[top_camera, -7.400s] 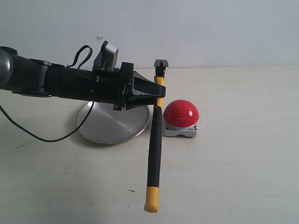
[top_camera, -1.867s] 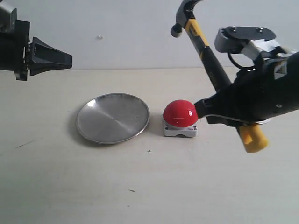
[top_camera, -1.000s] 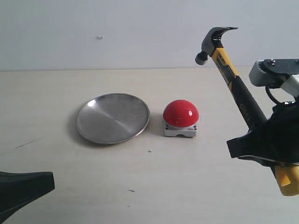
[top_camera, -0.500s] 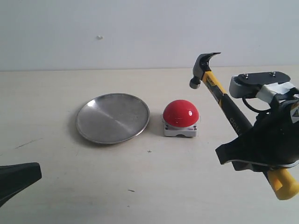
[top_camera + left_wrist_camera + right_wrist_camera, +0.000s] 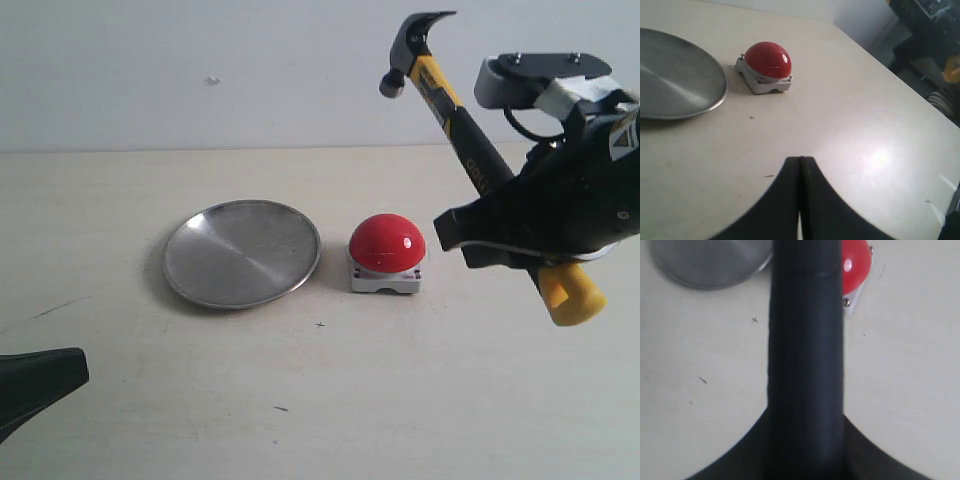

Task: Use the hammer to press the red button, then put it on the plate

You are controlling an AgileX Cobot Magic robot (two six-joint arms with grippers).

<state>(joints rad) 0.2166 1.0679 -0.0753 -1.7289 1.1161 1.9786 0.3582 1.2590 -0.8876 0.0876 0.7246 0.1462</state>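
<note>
The hammer (image 5: 455,105) is tilted in the air, dark head up and toward the left, yellow butt low on the right. My right gripper (image 5: 480,230) is shut on its black handle (image 5: 806,340), to the right of the red button (image 5: 387,243). The head hangs higher than the button and a little to its right. The button sits on its grey base beside the silver plate (image 5: 242,252), which lies to its left. My left gripper (image 5: 800,160) is shut with nothing in it, low at the near left corner (image 5: 40,385). The wrist views show the button (image 5: 767,59) (image 5: 857,265) and the plate (image 5: 675,75) (image 5: 710,262).
The pale tabletop (image 5: 320,400) carries small dark marks in front of the plate and button. A plain wall runs behind the table. In the left wrist view the table's far edge and dark equipment (image 5: 935,45) show beyond it.
My right gripper has lifted the hammer: its head rose higher above the button. My left gripper has moved to the near left.
</note>
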